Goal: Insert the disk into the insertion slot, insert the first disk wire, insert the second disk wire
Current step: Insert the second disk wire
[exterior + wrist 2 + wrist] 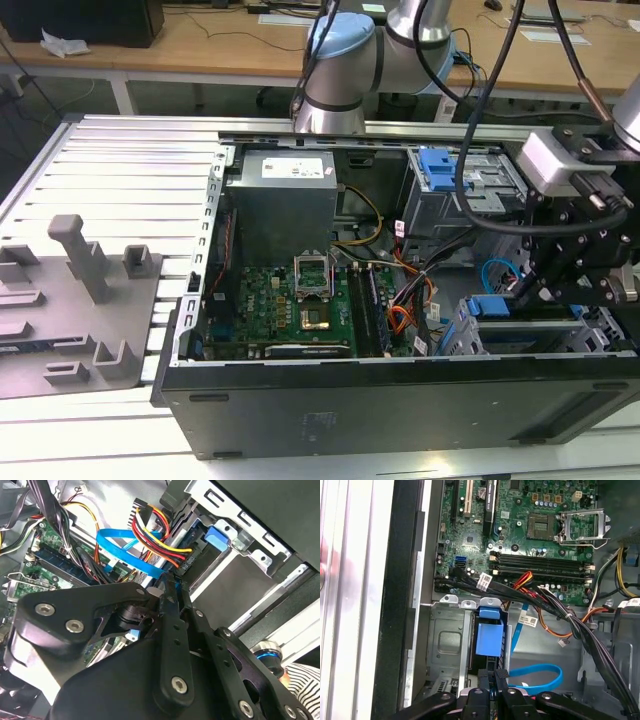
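Gripper (492,682) sits low over the slot (445,645) inside the open case (400,400), its fingers (172,597) nearly together — most likely they pinch something. Just beyond the tips in the first wrist view the disk (490,637) lies in the slot, blue carrier showing. A blue cable (540,672) loops beside it, with the motherboard (520,525) farther on.

Even, diffuse indoor light fell from above in the exterior view, brightest on the ribbed aluminium table (120,160), which looked slightly washed out. The computer case (400,400) interior stayed dimmer, its front panel almost black. In the second wrist view the gripper (167,592) linkage loomed dark and soft-edged. In the first wrist view the motherboard (520,535) was clear, and a pale glare washed the table's rails.
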Robot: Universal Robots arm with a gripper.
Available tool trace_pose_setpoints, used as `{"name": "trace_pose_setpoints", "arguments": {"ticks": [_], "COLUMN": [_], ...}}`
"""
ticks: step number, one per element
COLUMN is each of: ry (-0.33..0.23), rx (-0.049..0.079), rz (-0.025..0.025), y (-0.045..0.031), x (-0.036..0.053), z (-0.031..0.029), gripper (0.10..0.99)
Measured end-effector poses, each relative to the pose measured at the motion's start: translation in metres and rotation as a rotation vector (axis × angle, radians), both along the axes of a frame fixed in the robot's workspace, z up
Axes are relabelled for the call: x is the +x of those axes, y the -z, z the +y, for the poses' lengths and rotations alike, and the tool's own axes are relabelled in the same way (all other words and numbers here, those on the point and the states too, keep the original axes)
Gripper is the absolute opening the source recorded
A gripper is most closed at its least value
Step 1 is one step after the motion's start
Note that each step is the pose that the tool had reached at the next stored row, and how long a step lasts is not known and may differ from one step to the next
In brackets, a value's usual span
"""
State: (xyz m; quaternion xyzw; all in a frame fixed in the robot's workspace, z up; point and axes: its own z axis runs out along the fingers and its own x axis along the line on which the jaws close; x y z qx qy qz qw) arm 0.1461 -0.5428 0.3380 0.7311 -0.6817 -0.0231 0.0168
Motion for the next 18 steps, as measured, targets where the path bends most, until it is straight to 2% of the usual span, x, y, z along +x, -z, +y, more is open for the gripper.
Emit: {"name": "trace_pose_setpoints", "arguments": {"ticks": [2,3,5,8,9,11,13,16,18], "ry": [0.0,0.0,0.0,0.0,0.0,0.0,0.0,0.0,0.0], "rx": [0.001,0.0,0.001,0.0,0.0,0.0,0.0,0.0,0.0], "rz": [-0.0001,-0.0001,-0.0001,-0.0001,0.0,0.0,-0.0008,-0.0091,-0.0124], "y": [0.0003,0.0003,-0.0037,-0.0236,-0.0308,-0.0375,-0.0409,-0.0436,-0.0442], "x": [0.0,0.0,0.0,0.0,0.0,0.0,-0.0009,-0.0091,-0.0125], "z": [0.0,0.0,-0.0001,0.0005,0.0008,0.0008,0.0008,0.0007,0.0008], "gripper": [0.176,0.239,0.239,0.22,0.106,0.106,0.106,0.106,0.106]}}
